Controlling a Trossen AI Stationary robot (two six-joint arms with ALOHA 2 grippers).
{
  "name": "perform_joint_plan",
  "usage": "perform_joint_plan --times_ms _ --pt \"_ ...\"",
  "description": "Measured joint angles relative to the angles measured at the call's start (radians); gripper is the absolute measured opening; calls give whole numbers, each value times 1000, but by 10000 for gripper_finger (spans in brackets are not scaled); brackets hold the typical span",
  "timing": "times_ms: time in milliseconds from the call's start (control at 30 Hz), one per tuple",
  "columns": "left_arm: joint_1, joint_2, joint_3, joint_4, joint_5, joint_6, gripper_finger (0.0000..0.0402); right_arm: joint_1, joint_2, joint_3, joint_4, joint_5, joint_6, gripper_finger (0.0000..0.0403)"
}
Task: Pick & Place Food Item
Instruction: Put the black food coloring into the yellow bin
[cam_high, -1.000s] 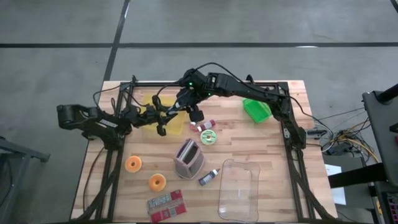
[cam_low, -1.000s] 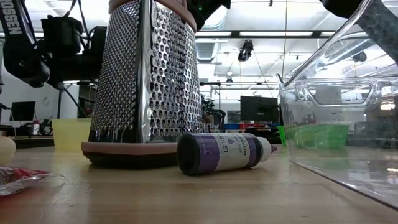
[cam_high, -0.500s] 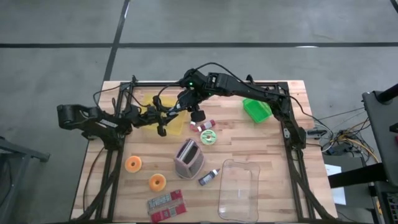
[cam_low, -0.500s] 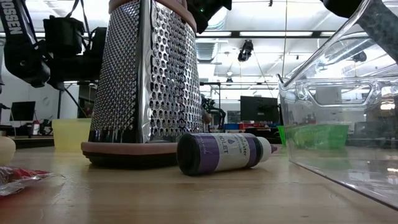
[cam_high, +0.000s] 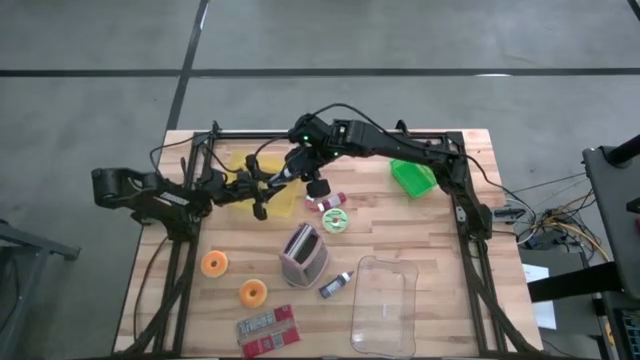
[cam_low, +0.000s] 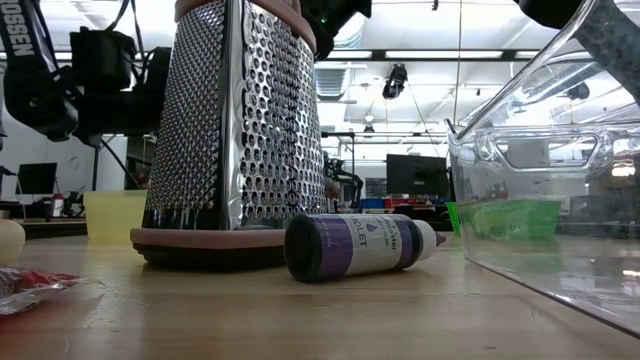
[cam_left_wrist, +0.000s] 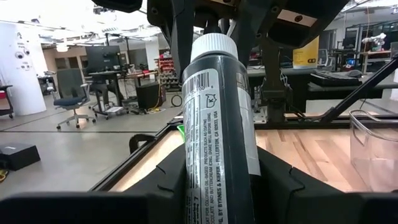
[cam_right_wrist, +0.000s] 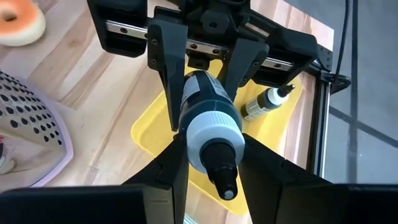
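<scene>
Wooden slats form the tabletop (cam_high: 420, 225). Above its upper middle, 2 grippers clamp 1 dark bottle with a white cap (cam_right_wrist: 207, 118): left gripper (cam_right_wrist: 200, 68) on its body, right gripper (cam_right_wrist: 211, 163) at its cap. Below lies 1 yellow tray (cam_right_wrist: 152, 134) holding 1 small bottle (cam_right_wrist: 264, 101). Lower left sit 2 orange doughnuts (cam_high: 214, 264).

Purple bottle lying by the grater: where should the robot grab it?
Pinch the purple bottle around the middle of its body, coming straight down from above. It lies on its side on the table, so its round flanks are both free, probably.
</scene>
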Motion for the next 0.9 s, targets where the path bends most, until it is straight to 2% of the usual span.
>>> perform_joint_plan --times_ms 67,233,367,600,900 --pt "0 -3 -2 2 -1 -19 157 0 0 0 -6 5 -2 104" --pt "1 -6 -3 6 -29 -65 285 -7 1 -2 -15 37 -8 104" --pt "1 -6 -6 -8 -13 -84 343 -14 1 -2 -20 46 -3 104" --pt "0 -47 -8 -8 15 -84 363 -35 1 -7 -67 79 -8 104" --pt "0 -203 -35 -8 31 -83 364 -84 2 -38 -105 116 -24 104"
